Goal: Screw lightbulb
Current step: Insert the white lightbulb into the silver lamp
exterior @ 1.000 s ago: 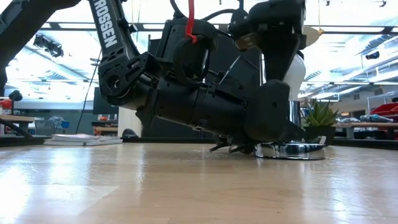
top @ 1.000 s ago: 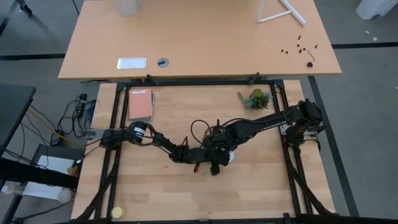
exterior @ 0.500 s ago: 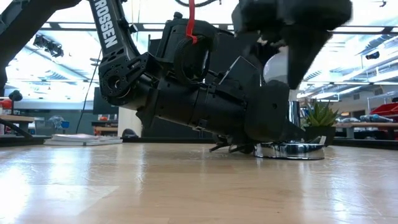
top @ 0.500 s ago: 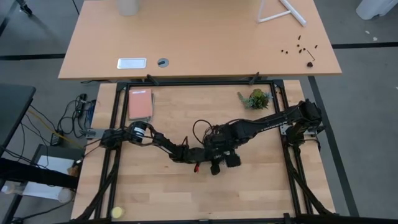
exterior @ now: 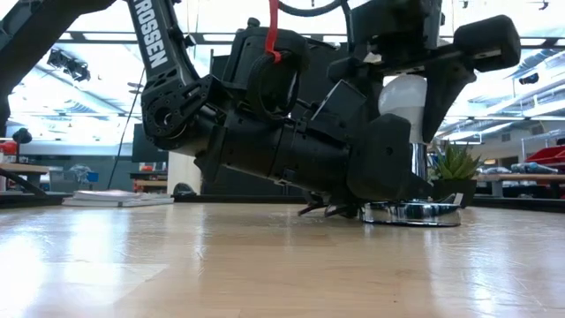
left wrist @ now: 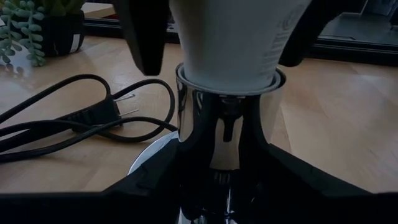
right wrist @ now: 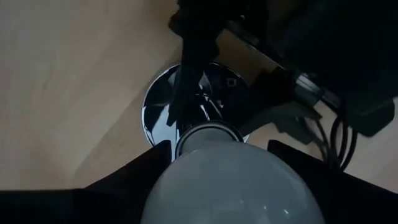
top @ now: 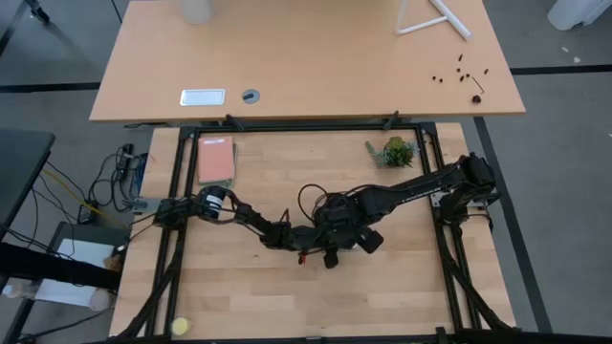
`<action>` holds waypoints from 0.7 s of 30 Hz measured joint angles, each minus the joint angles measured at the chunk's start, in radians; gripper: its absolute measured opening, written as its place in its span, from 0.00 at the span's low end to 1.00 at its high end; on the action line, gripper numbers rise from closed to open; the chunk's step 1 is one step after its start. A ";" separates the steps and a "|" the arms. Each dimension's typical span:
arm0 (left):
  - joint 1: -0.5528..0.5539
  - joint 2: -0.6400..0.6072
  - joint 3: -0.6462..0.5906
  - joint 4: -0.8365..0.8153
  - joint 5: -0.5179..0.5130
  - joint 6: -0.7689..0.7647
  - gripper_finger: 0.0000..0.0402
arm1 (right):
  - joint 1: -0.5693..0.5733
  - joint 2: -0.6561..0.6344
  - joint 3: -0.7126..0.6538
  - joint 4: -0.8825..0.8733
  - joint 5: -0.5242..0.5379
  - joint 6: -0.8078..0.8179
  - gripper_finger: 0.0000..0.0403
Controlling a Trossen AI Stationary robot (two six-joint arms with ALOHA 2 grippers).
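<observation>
The white lightbulb [exterior: 402,95] stands upright with its narrow end in the chrome socket [left wrist: 225,124]. The socket's round silvery base [exterior: 413,215] rests on the wooden table near its middle. My right gripper [right wrist: 229,186] hangs straight above the bulb, pointing down, shut on it. My left gripper [left wrist: 224,186] lies low and nearly level, coming from the table's left, shut on the socket's stem. In the high view both grippers [top: 339,241] cover bulb and socket. My left gripper pinches the socket's chrome stem [left wrist: 186,134] between its two fingers, below the bulb's neck. The fingers come level from the table's left. The socket stands upright, its base on the table. My right gripper pinches the bulb's round white body [left wrist: 286,25] between its two fingers [left wrist: 146,37], from above, pointing down. The bulb stands upright, its narrow end [right wrist: 208,132] in the socket's mouth.
The socket's black cord and plug [left wrist: 81,118] loop on the table beside the base. A small potted plant [top: 393,151] stands at the far right and a pinkish book [top: 216,160] at the far left. A yellow ball [top: 180,327] lies at the near left corner.
My right gripper has rolled about its own downward line above the bulb without leaving the spot. The finger that stood in front of the bulb in the low view now stands at the bulb's right side. Bulb, socket and left gripper have kept still.
</observation>
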State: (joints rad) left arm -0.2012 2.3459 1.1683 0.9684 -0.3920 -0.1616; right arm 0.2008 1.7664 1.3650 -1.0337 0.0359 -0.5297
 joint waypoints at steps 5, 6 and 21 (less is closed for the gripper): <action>0.000 0.000 0.000 0.000 0.011 0.002 0.49 | -0.009 0.000 -0.001 -0.003 -0.003 0.161 0.63; 0.000 0.000 0.000 0.000 0.011 0.002 0.49 | -0.010 0.000 -0.001 -0.003 -0.003 0.200 0.63; -0.001 0.000 0.000 -0.001 0.002 0.000 0.49 | -0.021 -0.001 -0.005 0.007 -0.005 1.031 0.62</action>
State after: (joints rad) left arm -0.2020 2.3459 1.1679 0.9676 -0.3904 -0.1616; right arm 0.1799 1.7657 1.3602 -1.0263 0.0307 0.5010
